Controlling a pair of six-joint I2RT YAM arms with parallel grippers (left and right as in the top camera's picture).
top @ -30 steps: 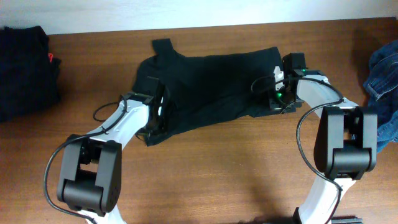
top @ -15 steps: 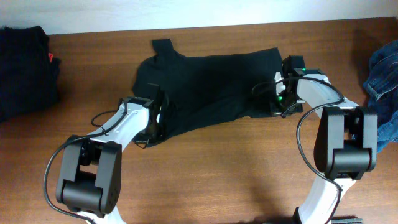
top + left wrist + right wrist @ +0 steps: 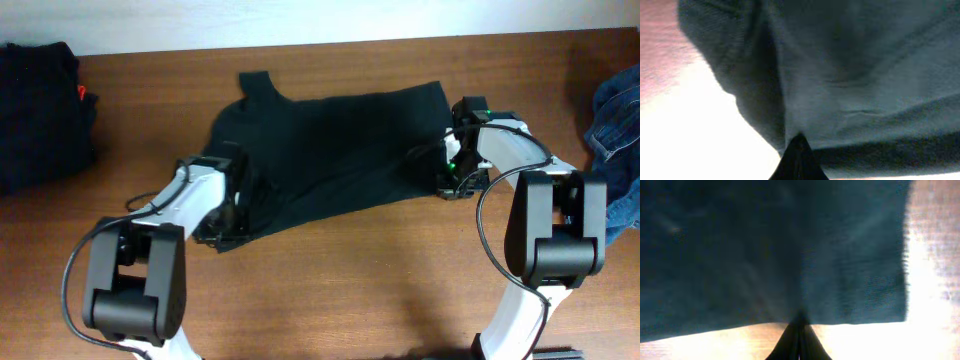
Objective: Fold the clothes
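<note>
Tension building across black T-shirt (image 3: 330, 150), lying at middle of table (image 3: 360, 290), spreading flatter than second ago. Left gripper (image 3: 228, 215) pulling out toward near-left, right gripper (image 3: 452, 175) edging toward near side, both clenching shirt's near edge. Judging: flattening step finishing, first fold not yet beginning.

overhead: even, bright, sharp; faint soft shadows on tabletop (image 3: 330, 280); black T-shirt (image 3: 330, 140) swallows fold detail | left wrist: cloth close, soft-focus, grainy; tabletop blown out white at lower left | right wrist: cloth blurred; glare whitens tabletop along bottom and right edge
</note>
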